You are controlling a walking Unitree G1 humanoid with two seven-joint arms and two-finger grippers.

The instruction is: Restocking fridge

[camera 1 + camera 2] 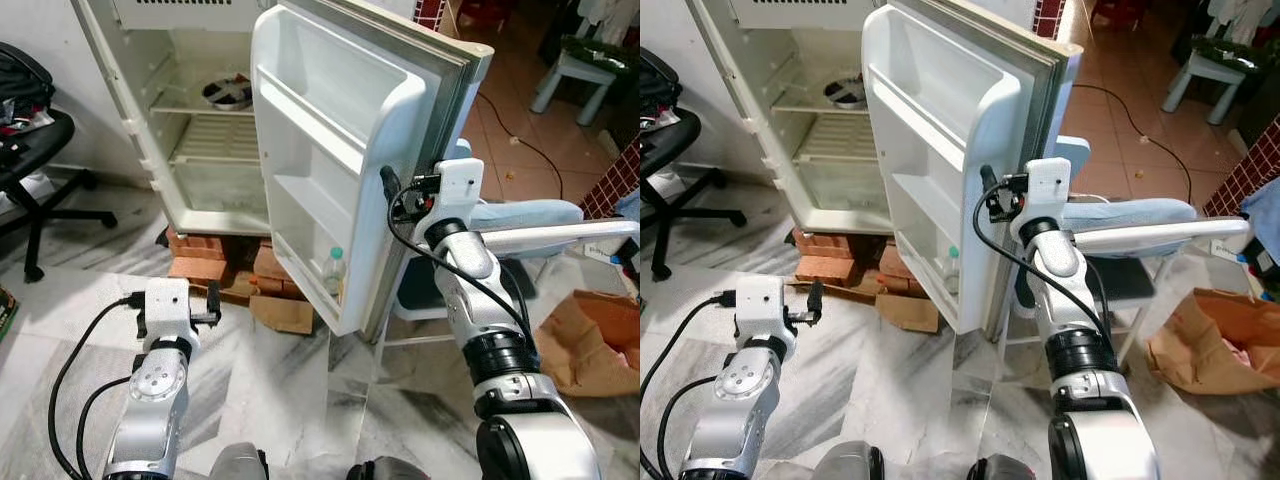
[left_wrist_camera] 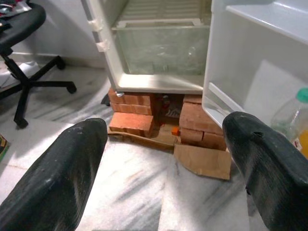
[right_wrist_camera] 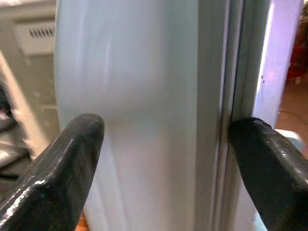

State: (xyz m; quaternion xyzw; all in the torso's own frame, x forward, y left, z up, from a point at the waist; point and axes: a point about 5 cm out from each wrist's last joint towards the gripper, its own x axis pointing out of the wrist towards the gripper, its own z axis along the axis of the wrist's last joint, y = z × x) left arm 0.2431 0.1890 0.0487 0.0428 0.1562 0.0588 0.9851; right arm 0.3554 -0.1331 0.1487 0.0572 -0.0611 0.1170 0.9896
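Observation:
The white fridge stands open, and its door swings out toward me. A clear bottle with a green cap stands in the door's lowest shelf. A metal bowl rests on an upper wire shelf inside. My right gripper is raised to the door's free edge, open, with one finger on the inner liner side and the other on the outer side. My left gripper hangs low and open with nothing in it, facing the fridge's base and the bottle.
The fridge rests on red bricks, with a cardboard scrap on the marble floor in front. A black office chair stands at the left. At the right, behind the door, are a blue seat and a brown paper bag.

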